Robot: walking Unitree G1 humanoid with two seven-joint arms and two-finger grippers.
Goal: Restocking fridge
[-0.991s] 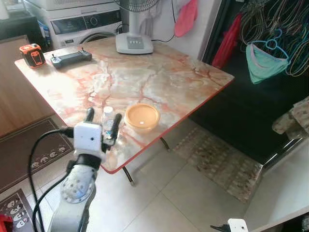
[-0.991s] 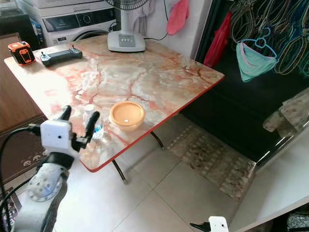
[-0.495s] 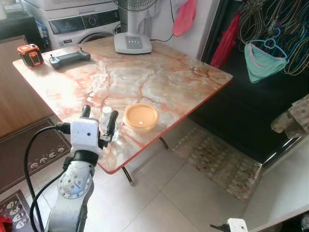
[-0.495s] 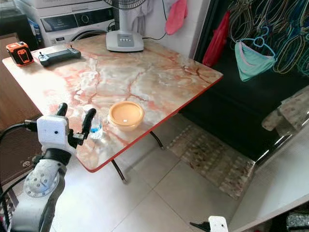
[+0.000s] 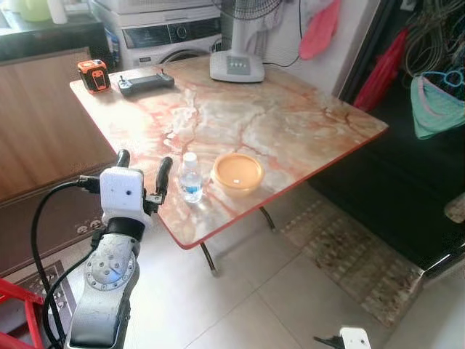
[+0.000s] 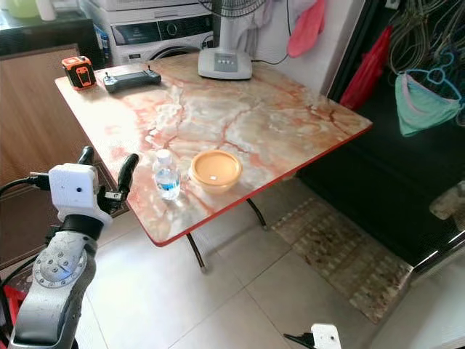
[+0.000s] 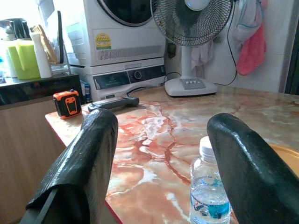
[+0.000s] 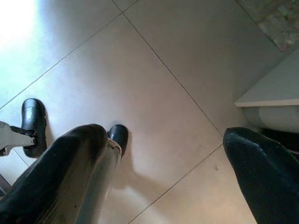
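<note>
one small clear plastic water bottle [image 5: 190,177] stands beside a round orange bowl [image 5: 237,172] on the marble-patterned table [image 5: 290,123]; my left gripper [image 5: 142,163] gapes nearby, right gripper [image 8: 163,177] spread too.

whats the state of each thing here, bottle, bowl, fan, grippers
water bottle: upright on the table, cap on, partly full
orange bowl: upright beside the bottle, near the table edge
fan: standing at the far side of the table
left gripper: open, short of the bottle, holding nothing
right gripper: open, hanging over the floor
</note>
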